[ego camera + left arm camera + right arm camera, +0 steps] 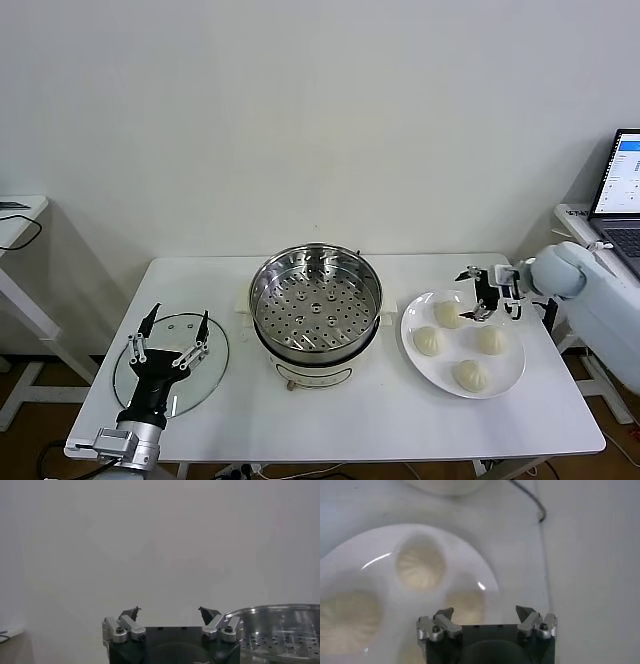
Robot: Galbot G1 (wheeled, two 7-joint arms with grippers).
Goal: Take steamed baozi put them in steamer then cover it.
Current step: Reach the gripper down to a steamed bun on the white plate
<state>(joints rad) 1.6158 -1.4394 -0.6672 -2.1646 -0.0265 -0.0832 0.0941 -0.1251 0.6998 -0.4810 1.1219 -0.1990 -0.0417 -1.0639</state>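
Four cream-white baozi lie on a white plate [510, 372] at the table's right: one at the far side [447, 314], two in the middle [429, 341] [491, 340], one nearest [470, 374]. My right gripper [478, 294] is open and empty, just above the plate's far edge beside the far baozi; in the right wrist view [485, 611] a baozi [465, 605] lies under its jaws. The steel steamer [315, 305] stands uncovered at the table's centre, its perforated tray bare. The glass cover [205, 375] lies flat at the left. My left gripper [180, 313] is open above it.
A laptop [622, 195] stands on a side table at the far right, close to my right arm. Another side table [15, 215] stands at the left. A dark cable [535, 502] lies on the table beyond the plate. The steamer rim [280, 611] shows beside my left gripper [169, 611].
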